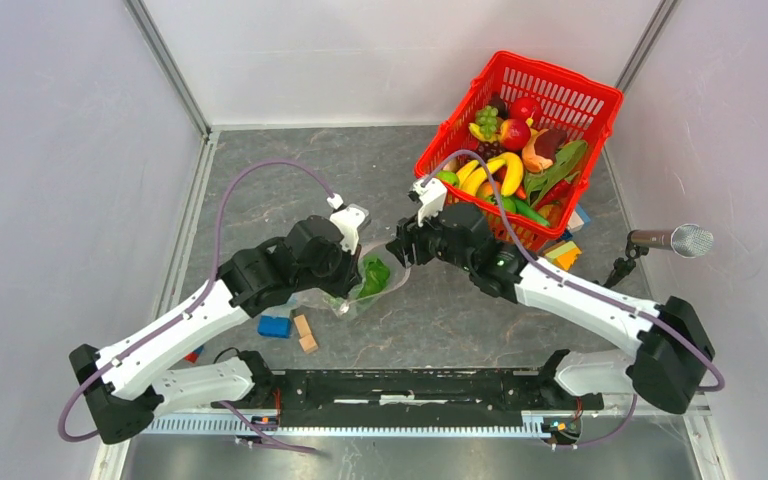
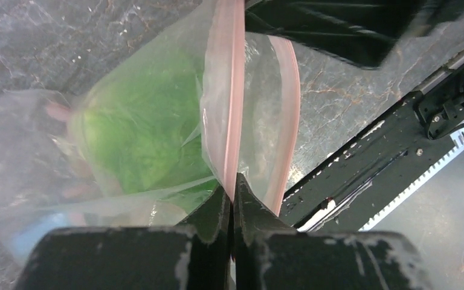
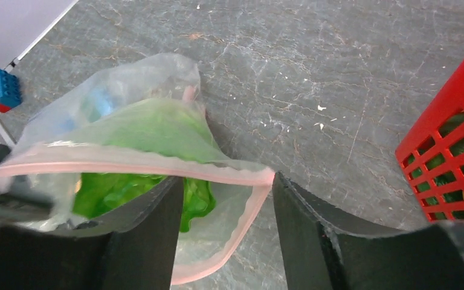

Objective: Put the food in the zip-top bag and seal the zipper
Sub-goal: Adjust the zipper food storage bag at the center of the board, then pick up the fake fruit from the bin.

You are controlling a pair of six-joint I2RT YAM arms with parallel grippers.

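The clear zip-top bag (image 1: pixel 360 290) lies mid-table with green lettuce (image 1: pixel 373 277) inside. My left gripper (image 2: pixel 234 184) is shut on the bag's pink zipper strip (image 2: pixel 232 90) and holds one lip up; the lettuce (image 2: pixel 139 130) shows through the plastic. My right gripper (image 3: pixel 223 181) is open at the bag's right corner, its fingers either side of the pink strip (image 3: pixel 157 163). The mouth gapes, and the lettuce (image 3: pixel 133 181) sits just inside. More toy food, with a banana (image 1: pixel 510 172) and an apple (image 1: pixel 513 133), lies in the red basket (image 1: pixel 560 95).
A blue block (image 1: pixel 275 326) and two small wooden cubes (image 1: pixel 305 333) lie near the bag's left end. A blue-red brick (image 3: pixel 0 89) shows in the right wrist view. A microphone (image 1: pixel 675 240) stands at the right. The black rail (image 1: pixel 410 385) runs along the near edge.
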